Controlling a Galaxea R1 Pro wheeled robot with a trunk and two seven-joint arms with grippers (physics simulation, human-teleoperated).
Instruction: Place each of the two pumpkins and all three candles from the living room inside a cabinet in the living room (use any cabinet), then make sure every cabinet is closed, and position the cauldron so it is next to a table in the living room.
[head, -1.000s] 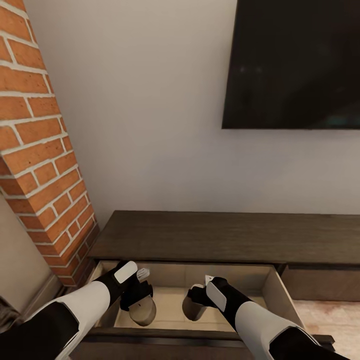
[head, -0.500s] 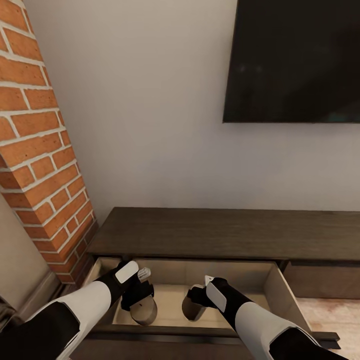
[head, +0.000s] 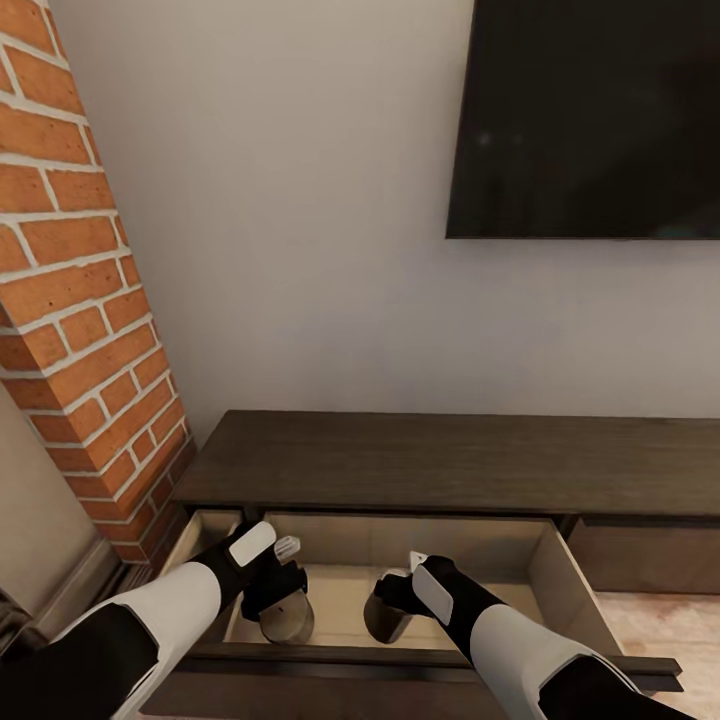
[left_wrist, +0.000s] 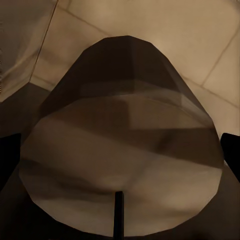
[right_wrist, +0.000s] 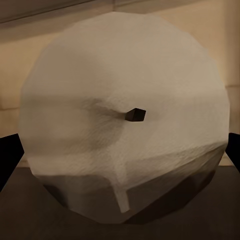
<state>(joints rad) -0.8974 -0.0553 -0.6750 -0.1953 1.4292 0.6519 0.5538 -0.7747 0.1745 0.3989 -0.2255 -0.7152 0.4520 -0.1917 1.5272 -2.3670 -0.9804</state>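
Note:
The cabinet (head: 420, 460) is the long low dark brown unit against the wall, and its left drawer (head: 570, 590) is pulled open. My left gripper (head: 281, 600) is shut on a tan candle (head: 288, 620) inside the drawer's left part. My right gripper (head: 392, 598) is shut on another candle (head: 385, 618) near the drawer's middle. In the left wrist view the candle (left_wrist: 120, 145) sits between dark fingers (left_wrist: 7, 155) above the pale drawer bottom. The right wrist view shows the other candle's flat top (right_wrist: 125, 115) with its wick. Pumpkins, cauldron and table are out of view.
A red brick fireplace column (head: 80, 320) stands close on the left of the cabinet. A black TV (head: 590, 120) hangs on the wall above. The drawer's dark front panel (head: 400, 660) lies just under my forearms. Light wood floor (head: 660, 620) is at right.
The whole picture has shifted slightly, so the camera moved. Both grippers still hold their candles in the open drawer, in about the same places.

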